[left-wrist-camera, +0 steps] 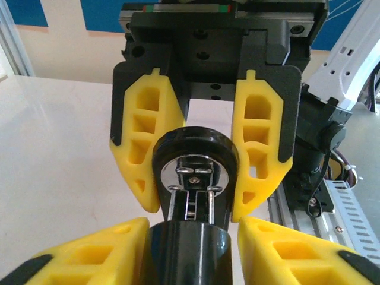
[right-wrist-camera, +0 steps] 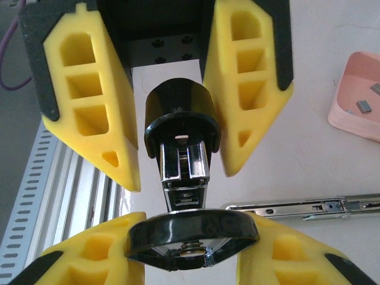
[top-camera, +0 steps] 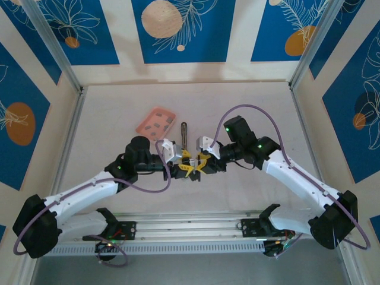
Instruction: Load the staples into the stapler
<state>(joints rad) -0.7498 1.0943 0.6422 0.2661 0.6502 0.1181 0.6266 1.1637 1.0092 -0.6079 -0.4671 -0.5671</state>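
1. At tabletop [top-camera: 249, 113] centre, left end effector [left-wrist-camera: 193, 237] and right end effector [right-wrist-camera: 191, 237], both narrow, clamp stapler [top-camera: 184, 135].
2. Its long axis runs left to right.
3. Far-left of grip, tray [top-camera: 144, 126] holds staples [top-camera: 159, 123]; left arm nearer.

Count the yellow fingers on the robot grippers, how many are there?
4. Two yellow fingers belong to the right gripper, one each side of the stapler at its round end. Two belong to the left gripper, flanking the stapler's black body. None look hidden.
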